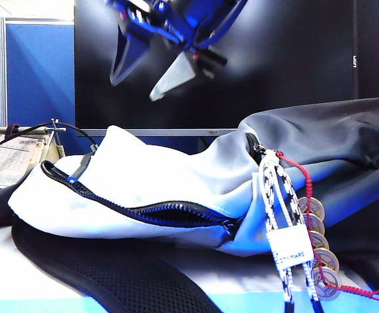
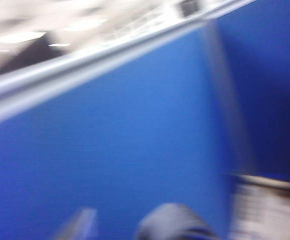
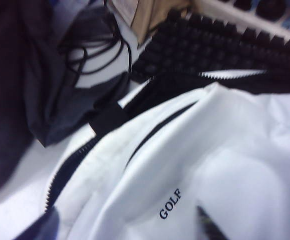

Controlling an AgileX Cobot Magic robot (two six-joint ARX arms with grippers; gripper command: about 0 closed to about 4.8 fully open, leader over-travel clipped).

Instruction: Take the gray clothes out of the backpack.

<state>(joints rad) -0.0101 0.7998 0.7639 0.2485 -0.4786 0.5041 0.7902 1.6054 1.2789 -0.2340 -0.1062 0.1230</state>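
Note:
The backpack (image 1: pixel 169 176) lies on its side on the table, pale gray-white, its navy zipper (image 1: pixel 143 212) undone. In the right wrist view the gray clothes (image 3: pixel 45 105), a dark charcoal bundle, lie on the table outside the backpack (image 3: pixel 224 160), next to a tangle of cable. My left gripper (image 1: pixel 147 75) is raised high off to the left of the backpack, open and empty. The blurred left wrist view shows the left gripper (image 2: pixel 127 225) against a blue partition. My right gripper (image 3: pixel 122 227) stands open just over the white panel printed GOLF, its fingertips (image 3: pixel 210 226) wide apart.
A braided cord (image 1: pixel 274 195) and a red string of brass coins (image 1: pixel 316 241) hang at the backpack's right. A black mesh strap (image 1: pixel 111 274) lies in front. A keyboard (image 3: pixel 219 50), black cables (image 3: pixel 95 50), a monitor (image 1: pixel 274 59) and a calendar (image 1: pixel 10 160) stand behind.

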